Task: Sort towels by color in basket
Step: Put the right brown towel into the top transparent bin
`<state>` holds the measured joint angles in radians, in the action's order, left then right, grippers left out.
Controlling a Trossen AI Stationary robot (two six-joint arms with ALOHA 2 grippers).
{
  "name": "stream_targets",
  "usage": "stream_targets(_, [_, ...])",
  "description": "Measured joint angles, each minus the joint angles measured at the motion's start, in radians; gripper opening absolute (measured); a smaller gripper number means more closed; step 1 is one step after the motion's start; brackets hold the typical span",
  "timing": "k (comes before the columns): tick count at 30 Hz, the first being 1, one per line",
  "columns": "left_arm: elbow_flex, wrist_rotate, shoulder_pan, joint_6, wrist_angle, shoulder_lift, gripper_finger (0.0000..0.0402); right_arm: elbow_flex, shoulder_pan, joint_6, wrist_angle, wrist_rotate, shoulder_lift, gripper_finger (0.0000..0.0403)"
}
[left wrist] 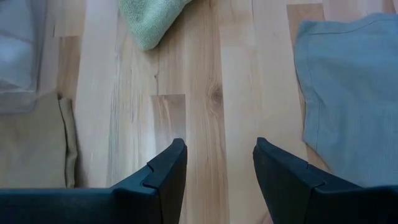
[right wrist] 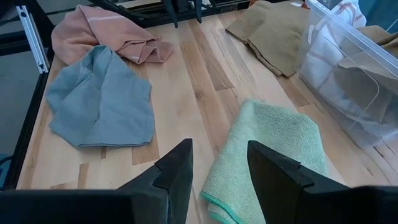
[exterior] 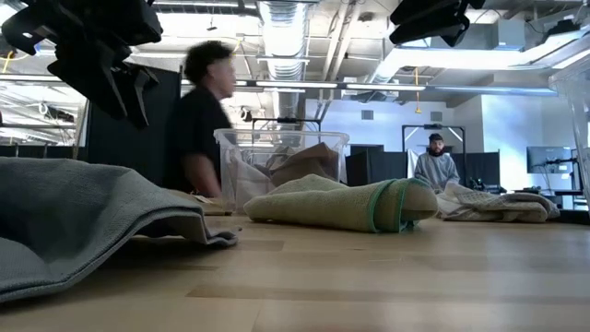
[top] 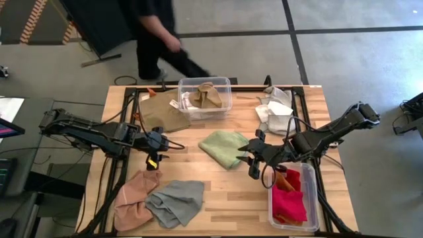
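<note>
A light green towel point(top: 225, 147) lies flat mid-table, and my right gripper point(right wrist: 219, 158) hangs open high above its right side. My left gripper point(left wrist: 217, 162) is open over bare wood, left of the green towel point(left wrist: 149, 18). Near the front edge lie a grey towel point(top: 175, 201) and a pink towel point(top: 135, 198). A tan towel point(top: 162, 109) rests at the far left beside a clear bin point(top: 205, 98) holding tan and beige towels. White towels point(top: 274, 109) lie at the far right. Red and orange towels fill a second bin point(top: 294, 197).
A person point(top: 155, 39) walks past beyond the table's far edge, and another person point(exterior: 435, 166) stands farther back in the room. Bare wood shows between the green towel and the grey one point(right wrist: 102, 99). Dark frame rails run along the table's sides.
</note>
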<state>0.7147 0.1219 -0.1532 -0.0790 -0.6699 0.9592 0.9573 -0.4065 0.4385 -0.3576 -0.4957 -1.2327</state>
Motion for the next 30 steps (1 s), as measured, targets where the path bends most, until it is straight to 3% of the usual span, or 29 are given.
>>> stream_targets(22, [0.000, -0.002, 0.000, 0.003, -0.001, 0.000, 0.0175, 0.000, -0.046, -0.002, -0.008, 0.000, -0.002, 0.0179])
stream_targets(30, [0.000, -0.002, 0.000, 0.002, 0.009, 0.000, 0.0175, 0.000, -0.051, -0.005, -0.023, 0.000, -0.072, 0.0179])
